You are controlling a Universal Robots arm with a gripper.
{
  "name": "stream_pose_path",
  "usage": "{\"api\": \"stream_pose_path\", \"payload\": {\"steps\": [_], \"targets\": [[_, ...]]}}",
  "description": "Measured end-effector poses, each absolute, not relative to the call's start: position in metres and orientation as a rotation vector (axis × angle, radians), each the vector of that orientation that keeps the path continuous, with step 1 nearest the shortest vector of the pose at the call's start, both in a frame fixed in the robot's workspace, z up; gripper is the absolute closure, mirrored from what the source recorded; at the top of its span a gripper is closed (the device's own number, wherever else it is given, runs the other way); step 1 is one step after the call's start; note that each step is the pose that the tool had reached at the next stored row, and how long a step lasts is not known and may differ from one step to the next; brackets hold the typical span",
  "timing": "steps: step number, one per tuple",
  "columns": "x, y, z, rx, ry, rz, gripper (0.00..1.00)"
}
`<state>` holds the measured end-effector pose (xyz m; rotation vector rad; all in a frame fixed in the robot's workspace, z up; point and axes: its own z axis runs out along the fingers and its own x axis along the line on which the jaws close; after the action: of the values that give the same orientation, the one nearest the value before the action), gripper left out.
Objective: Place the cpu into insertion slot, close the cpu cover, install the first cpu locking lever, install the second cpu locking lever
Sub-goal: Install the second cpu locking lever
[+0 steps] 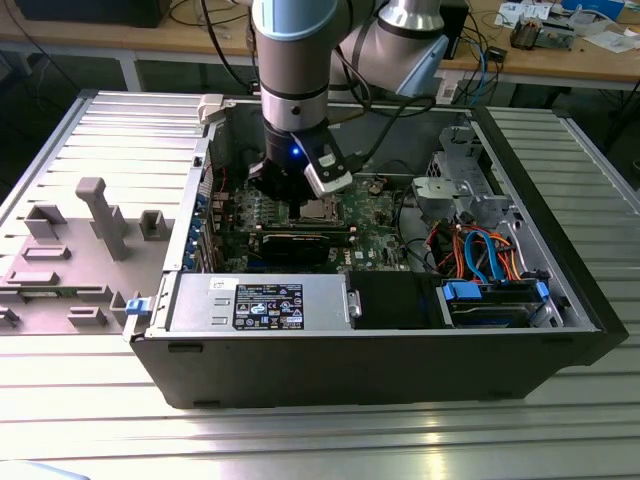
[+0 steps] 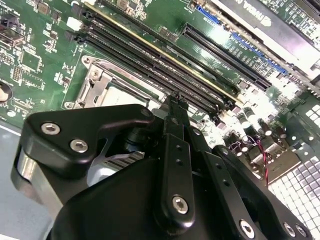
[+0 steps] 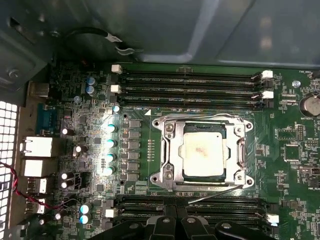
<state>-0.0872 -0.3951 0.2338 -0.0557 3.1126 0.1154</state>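
Here I see the cpu (image 3: 202, 154) flat in its socket, the cpu cover (image 3: 204, 151) closed over it; my gripper (image 3: 175, 220) hovers pinched together, empty.

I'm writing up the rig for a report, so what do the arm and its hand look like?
The arm is a silver-grey tube with pale blue joint caps and a black band; a small blue light glows on the black wrist section, beside a white-edged module. Black cables trail behind it. The hand is matte black, built from bolted link plates with silver screw heads, tapering to slim fingers.
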Motion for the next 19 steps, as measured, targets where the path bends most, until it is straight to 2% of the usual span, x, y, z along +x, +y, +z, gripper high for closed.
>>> {"api": "stream_pose_path", "payload": {"steps": [19], "targets": [[-0.081, -0.4006, 0.2305, -0.059, 3.123, 0.157, 0.89]]}}
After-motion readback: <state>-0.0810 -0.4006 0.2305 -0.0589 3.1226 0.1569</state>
